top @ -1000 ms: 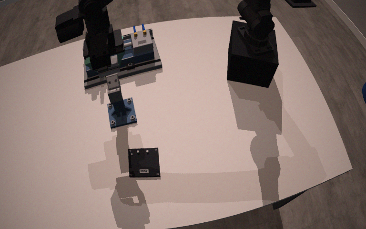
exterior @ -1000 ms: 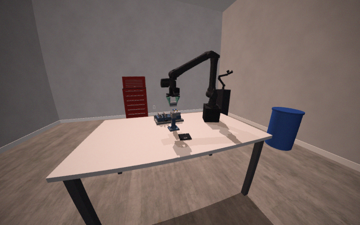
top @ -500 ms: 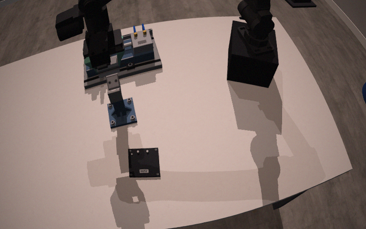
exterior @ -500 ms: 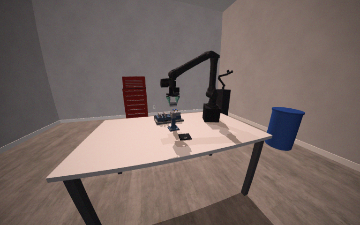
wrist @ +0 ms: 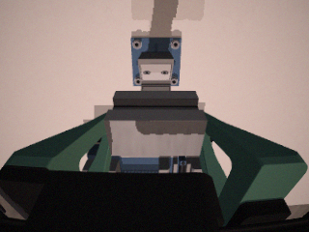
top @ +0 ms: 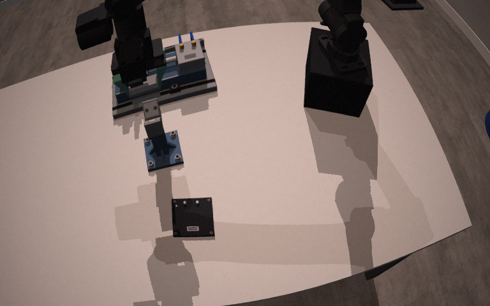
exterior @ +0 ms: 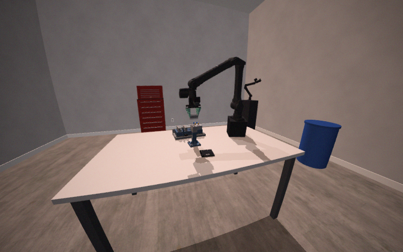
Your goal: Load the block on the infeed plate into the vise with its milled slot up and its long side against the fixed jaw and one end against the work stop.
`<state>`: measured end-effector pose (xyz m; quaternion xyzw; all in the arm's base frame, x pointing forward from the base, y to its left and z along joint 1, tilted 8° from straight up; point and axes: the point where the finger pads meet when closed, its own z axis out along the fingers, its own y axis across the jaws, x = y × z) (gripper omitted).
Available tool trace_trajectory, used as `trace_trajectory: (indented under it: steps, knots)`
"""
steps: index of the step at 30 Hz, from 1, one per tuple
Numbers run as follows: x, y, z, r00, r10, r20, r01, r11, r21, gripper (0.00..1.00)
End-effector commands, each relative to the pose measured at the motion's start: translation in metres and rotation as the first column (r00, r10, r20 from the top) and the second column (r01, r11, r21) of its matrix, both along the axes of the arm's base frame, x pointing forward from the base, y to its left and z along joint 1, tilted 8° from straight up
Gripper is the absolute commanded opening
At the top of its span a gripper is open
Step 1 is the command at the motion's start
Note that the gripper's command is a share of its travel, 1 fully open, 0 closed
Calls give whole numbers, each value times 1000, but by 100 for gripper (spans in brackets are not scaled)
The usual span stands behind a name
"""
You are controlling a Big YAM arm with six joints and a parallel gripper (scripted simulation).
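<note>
From where I stand, the claw [top: 140, 85] [exterior: 193, 116] [wrist: 155, 117] is clenched on the part [top: 145, 87] [exterior: 193, 116] [wrist: 156, 140], its green fingers gripping the ends. Both hang above the vise [top: 193, 74] [exterior: 178, 133] [wrist: 140, 164], so the part is up in the air, touching neither vise nor tabletop [top: 259, 162] [exterior: 133, 163] [wrist: 58, 58].

Seen from the top, the dark wrist covers much of the vise; I can't make out the low bars, the work stop or the whole gap between the jaws. The grey air cylinder [top: 189, 53] shows at two o'clock from the claw. The upright stand [top: 151, 109] [exterior: 196, 128] [wrist: 155, 72] is at six o'clock, and the black plate [top: 193, 216] [exterior: 207, 153] lies at five o'clock, well apart.

The wrist view has the claw's black housing cutting off the bottom, with only a slice of vise visible past the part. Which way the milled slot faces, I can't tell.
</note>
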<state>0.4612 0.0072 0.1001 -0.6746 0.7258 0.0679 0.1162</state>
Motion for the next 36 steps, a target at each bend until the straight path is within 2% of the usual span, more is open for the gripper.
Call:
trace_trajectory:
  steps: [1, 5, 9, 13, 18, 21, 22, 25, 27, 29, 32, 36]
  knots:
    - [2, -10, 2, 1000, -3, 19, 2, 1000, 19, 0]
    - [6, -10, 8, 999, -1, 36, 0, 999, 35, 0]
    - [2, -10, -2, 1000, 0, 12, -1, 997, 78, 0]
    - [2, -10, 8, 999, 2, 32, -6, 993, 119, 0]
    - [3, -10, 0, 1000, 5, 14, -7, 984, 179, 0]
    - [3, -10, 3, 1000, 5, 23, -9, 982, 189, 0]
    - [5, -11, 16, 998, 6, 61, -18, 981, 194, 0]
    - [5, -11, 14, 999, 7, 53, -19, 973, 230, 0]
    - [5, -11, 1, 1000, 7, 28, -14, 966, 259, 0]
    - [7, -11, 3, 999, 8, 35, -18, 959, 282, 0]
    - [10, -12, 17, 997, 9, 72, -31, 951, 308, 0]
    - [15, -14, 10, 998, 10, 65, -33, 934, 355, 0]
